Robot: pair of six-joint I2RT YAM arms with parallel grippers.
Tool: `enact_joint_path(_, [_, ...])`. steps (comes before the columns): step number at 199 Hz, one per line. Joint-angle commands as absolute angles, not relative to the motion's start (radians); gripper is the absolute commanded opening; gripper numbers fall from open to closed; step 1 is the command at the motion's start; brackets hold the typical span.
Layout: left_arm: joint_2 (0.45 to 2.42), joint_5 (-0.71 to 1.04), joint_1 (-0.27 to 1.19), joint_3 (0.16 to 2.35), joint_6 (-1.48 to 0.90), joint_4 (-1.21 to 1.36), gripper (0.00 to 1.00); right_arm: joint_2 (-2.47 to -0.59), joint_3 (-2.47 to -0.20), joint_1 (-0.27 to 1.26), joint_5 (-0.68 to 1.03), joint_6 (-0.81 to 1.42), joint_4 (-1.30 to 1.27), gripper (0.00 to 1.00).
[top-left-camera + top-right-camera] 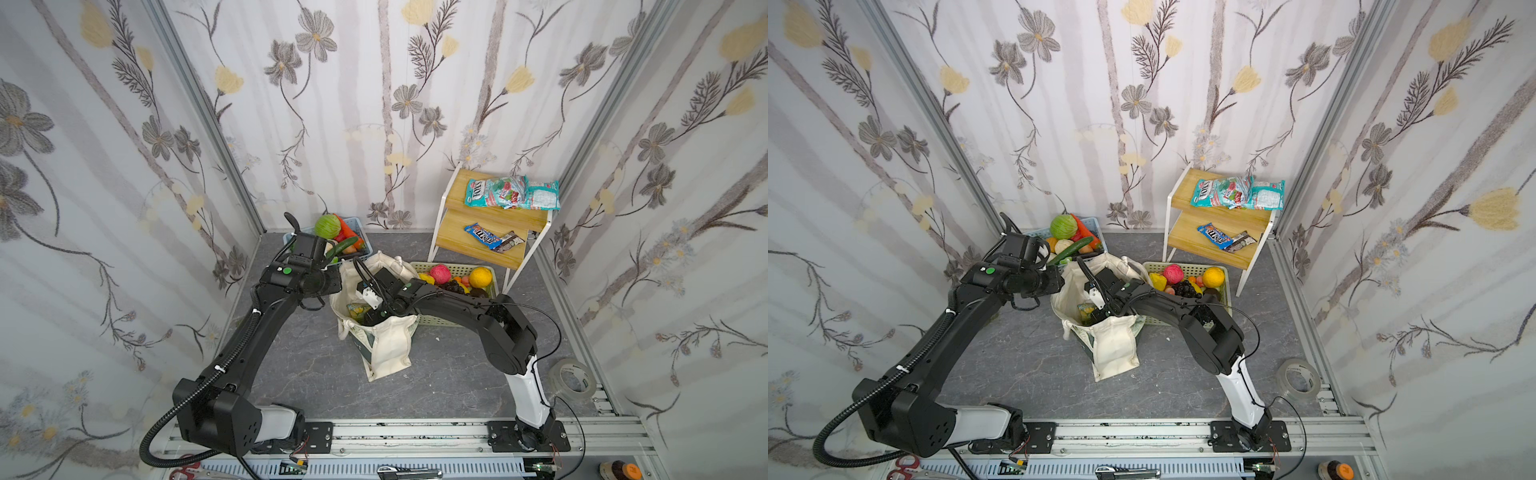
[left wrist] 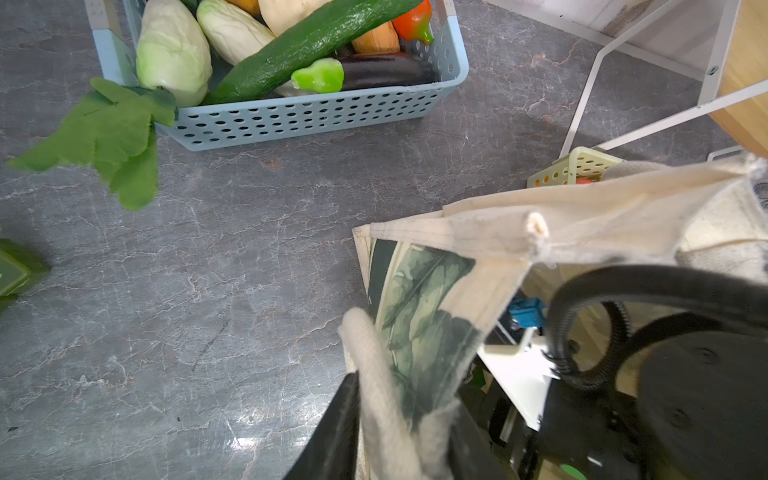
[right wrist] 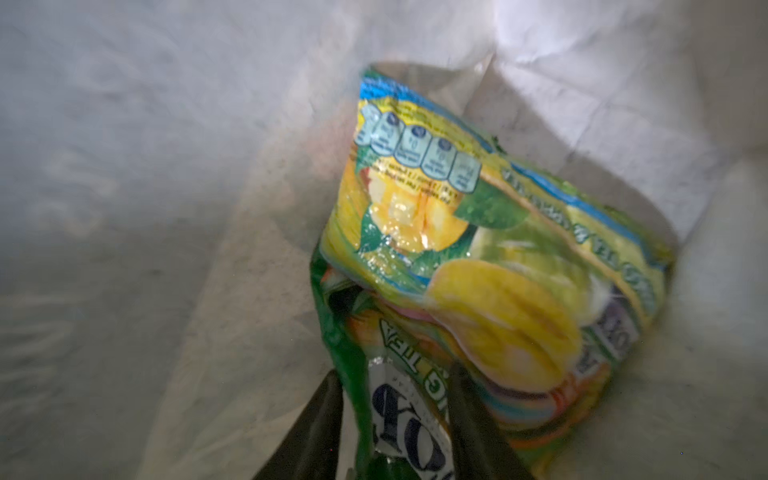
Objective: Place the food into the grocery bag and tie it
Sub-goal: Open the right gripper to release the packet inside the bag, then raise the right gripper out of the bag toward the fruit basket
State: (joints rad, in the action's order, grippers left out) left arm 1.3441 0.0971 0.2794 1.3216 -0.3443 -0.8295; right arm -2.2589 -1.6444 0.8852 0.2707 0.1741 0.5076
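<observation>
Grocery bag (image 1: 390, 345) stands with its mouth open near the middle of the tabletop (image 1: 436, 374). The blue basket (image 1: 360, 233) sits behind it toward the far left corner, and the pale green basket (image 1: 432, 318) is just beside its right side. Left gripper (image 2: 405, 395): the fingers are parted at the bag's left rim, with leaf-print cloth and a cream loop handle (image 2: 374, 365) between them. Right gripper (image 3: 392, 374) reaches down into the bag's mouth. Its fingers are parted and straddle the near end of the green-and-yellow snack packet (image 3: 478, 249); the blur hides whether they touch it. The packet lies crumpled at the bottom of the bag against the cream lining, and part of it shows in both top views. A round orange (image 1: 480, 277) lies in the pale green basket.
</observation>
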Motion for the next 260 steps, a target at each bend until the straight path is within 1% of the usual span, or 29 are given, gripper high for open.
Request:
enact_joint_path(1, [1.343,0.08,0.278,1.319,-0.35,-0.824,0.32,-2.219,-1.664,0.884,0.264,0.172,0.499,0.5])
enact_joint_path(25, [1.344,0.078,0.279,1.322,-0.347,-0.825,0.32,-2.182,-1.677,0.882,0.262,0.17,0.499,0.56])
enact_joint_path(65, [1.348,0.074,0.278,1.319,-0.344,-0.826,0.32,-2.103,-1.686,0.879,0.253,0.174,0.491,0.59])
enact_joint_path(169, [1.345,0.068,0.278,1.305,-0.338,-0.82,0.21,-1.92,-1.68,0.849,0.184,0.214,0.478,0.65])
enact_joint_path(182, [1.344,0.064,0.278,1.304,-0.336,-0.821,0.2,-1.898,-1.669,0.84,0.181,0.224,0.466,0.66])
enact_joint_path(198, [1.342,0.06,0.278,1.302,-0.334,-0.821,0.19,-1.869,-1.646,0.836,0.176,0.237,0.443,0.7])
enact_joint_path(239, [1.336,0.045,0.278,1.299,-0.333,-0.821,0.18,-1.807,-1.593,0.783,0.167,0.263,0.41,0.7])
enact_joint_path(260, [1.333,0.041,0.279,1.295,-0.334,-0.822,0.17,-1.764,-1.553,0.763,0.14,0.286,0.383,0.73])
